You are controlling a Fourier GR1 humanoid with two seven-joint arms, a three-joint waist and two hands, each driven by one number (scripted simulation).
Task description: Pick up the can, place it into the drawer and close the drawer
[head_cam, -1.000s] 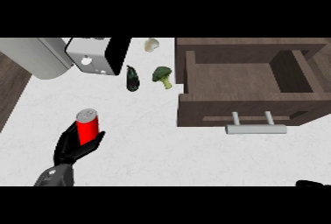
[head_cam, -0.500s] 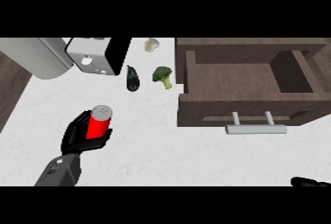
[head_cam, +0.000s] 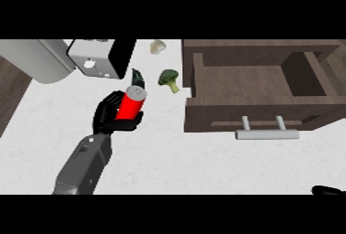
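You see only a dark sliver of the right hand (head_cam: 329,190) at the near right edge; its fingers can't be read. The left hand (head_cam: 111,118) curls round the can (head_cam: 131,104), so the can's lower end and far side are hidden from you. A dark object (head_cam: 139,78) pokes out just beyond the can's top; too little shows to name it. The small pale thing (head_cam: 157,46) at the far edge is too small to tell. The grey cylinder (head_cam: 34,58) and the white box (head_cam: 94,58) at far left are cut off by the frame. The drawer (head_cam: 260,87) runs out at the right edge, and its near wall hides part of the floor inside.
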